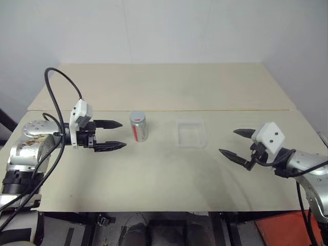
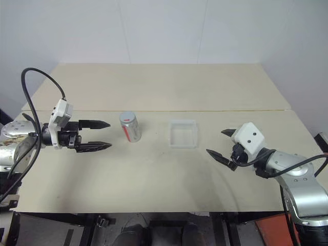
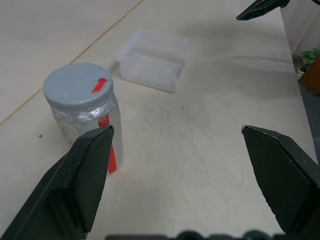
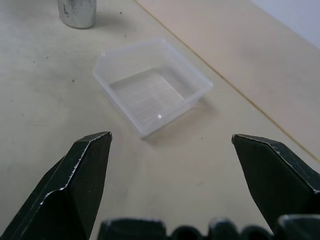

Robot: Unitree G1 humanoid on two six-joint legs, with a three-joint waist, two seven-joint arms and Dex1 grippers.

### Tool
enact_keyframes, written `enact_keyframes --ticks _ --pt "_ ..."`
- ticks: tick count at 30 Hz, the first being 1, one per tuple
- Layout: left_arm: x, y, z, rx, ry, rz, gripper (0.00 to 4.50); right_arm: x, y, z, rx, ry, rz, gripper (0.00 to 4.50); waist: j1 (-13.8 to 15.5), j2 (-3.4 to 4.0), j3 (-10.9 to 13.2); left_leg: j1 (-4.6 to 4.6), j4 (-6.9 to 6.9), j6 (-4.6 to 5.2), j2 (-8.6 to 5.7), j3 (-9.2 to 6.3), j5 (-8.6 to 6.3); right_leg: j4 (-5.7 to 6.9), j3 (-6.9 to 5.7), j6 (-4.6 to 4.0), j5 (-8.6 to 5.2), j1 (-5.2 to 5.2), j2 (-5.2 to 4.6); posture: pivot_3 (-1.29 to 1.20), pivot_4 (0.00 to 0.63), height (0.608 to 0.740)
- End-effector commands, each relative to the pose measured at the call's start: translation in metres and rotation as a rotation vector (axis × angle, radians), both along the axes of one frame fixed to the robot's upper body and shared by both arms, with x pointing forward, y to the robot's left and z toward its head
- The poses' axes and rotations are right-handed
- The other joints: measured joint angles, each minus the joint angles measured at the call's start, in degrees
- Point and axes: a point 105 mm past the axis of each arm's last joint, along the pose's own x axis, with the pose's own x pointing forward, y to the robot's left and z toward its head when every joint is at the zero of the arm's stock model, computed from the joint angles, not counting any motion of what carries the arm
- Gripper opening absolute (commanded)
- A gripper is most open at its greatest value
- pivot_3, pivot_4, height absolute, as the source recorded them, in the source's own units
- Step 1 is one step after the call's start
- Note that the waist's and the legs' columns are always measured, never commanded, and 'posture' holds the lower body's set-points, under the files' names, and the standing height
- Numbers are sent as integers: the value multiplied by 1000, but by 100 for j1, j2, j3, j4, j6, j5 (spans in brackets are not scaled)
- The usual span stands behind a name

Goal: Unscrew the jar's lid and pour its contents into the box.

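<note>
1. I see the table (image 1: 164, 179) bare apart from two small things near its middle, with my arms at either side.
2. My left gripper (image 1: 115, 135) hangs just left of the jar, fingers spread wide and empty; my right gripper (image 1: 237, 143) hovers well right of the box, likewise spread and empty.
3. The box (image 1: 191, 133) sits right of the jar, apart from it. I judge it thin, light and easily pushed, so I would pour without touching it.
4. The jar (image 1: 138, 127) stands upright, capped. It looks rigid, light and smooth; I would clamp its body low, across the sides.
5. The lid (image 3: 77, 86) has a ribbed edge, which should give the other fingers purchase for twisting.
</note>
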Motion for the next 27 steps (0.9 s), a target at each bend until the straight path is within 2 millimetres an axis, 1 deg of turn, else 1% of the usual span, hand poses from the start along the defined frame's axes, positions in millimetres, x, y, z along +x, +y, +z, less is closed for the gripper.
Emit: enact_keyframes --ticks 1,4,8,13,16,18,21,22,24,25,27 --pt "-4 -2 7 -2 -32 -1 4464 0 1 12 10 -39 15 4500 -14 0 0 0 1 0 1 0 0 0 0 0 0 0 0 0 150 740" --pt "-6 -5 6 -11 -37 20 4464 4 0 16 25 -34 34 4500 -24 0 0 2 2 1 5 1 -1 2 2 0 0 1 1 0 150 740" --pt "-13 -3 5 0 -59 51 4464 7 -3 20 32 -31 51 4500 -10 0 0 1 2 2 9 -1 -1 1 1 0 0 0 1 0 150 740" --pt "-5 -4 1 24 -116 122 4464 10 -4 23 58 -40 56 4500 19 0 0 1 4 2 6 -1 -1 2 1 0 0 2 -3 0 150 740" --pt "-7 -4 -2 38 -126 148 4464 9 -4 24 71 -45 51 4500 10 0 0 1 4 3 7 -1 -2 1 1 0 0 3 -2 0 150 740" --pt "-7 -2 -4 32 -130 188 4464 8 -4 25 83 -47 49 4500 0 0 0 0 4 4 8 -1 -3 0 1 0 0 1 -2 0 150 740" --pt "-7 -3 -9 -40 -160 332 4464 2 -3 24 90 -39 56 4500 -4 0 0 0 4 5 11 -1 -4 2 2 0 0 1 -4 0 150 740" --pt "-8 -6 -11 -63 -161 357 4464 1 -2 23 90 -36 58 4500 -2 0 0 0 4 6 12 -1 -5 1 3 0 0 2 -5 0 150 740" --pt "-13 -18 -20 -114 -153 390 4464 -1 -1 22 89 -29 65 4500 4 0 0 0 4 6 12 -4 -5 1 2 1 1 3 -6 0 150 740" --pt "-12 -26 -27 -125 -165 420 4464 -2 0 22 87 -28 70 4500 5 0 0 4 4 6 11 -3 -5 3 3 1 1 7 -9 0 150 740" --pt "-3 -36 -39 -133 -207 514 4464 -3 2 23 82 -31 78 4500 37 0 0 5 5 5 10 -5 -5 2 3 5 4 10 -9 0 150 740"
